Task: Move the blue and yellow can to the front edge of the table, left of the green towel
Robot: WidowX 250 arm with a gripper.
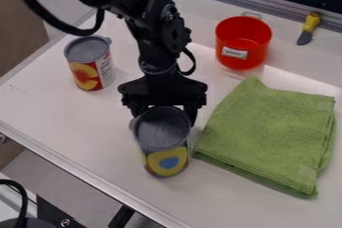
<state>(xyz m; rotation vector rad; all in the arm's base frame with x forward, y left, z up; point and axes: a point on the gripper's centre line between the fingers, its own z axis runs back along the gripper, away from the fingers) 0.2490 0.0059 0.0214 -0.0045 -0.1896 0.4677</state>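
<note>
While the arm (155,47) hangs in from the top edge, the black hand (164,114) sits over the middle of the desk (80,124), pointing down. Fingers are parted to about the can's width, one on each side of the rim, closed on the near can (162,129). Near can: grey top, yellow label with a blue patch, roughly upright, lower end toward the camera. Can't tell if its base touches the desk.

Far can (87,50) stands upright up and left of the hand, well apart from it. Grey top too, red and yellow label, with a pale text panel on its right side.

Green cloth (270,134) lies folded in layers just right of the near can, corner pointing up toward the red pot (242,62). Pot is upright, open top facing up, wire handle at its back, white label on front. Right of the pot, near the desk's back edge: small knife (309,27), yellow handle away from the camera, dark blade toward it. Pot and knife are apart.
</note>
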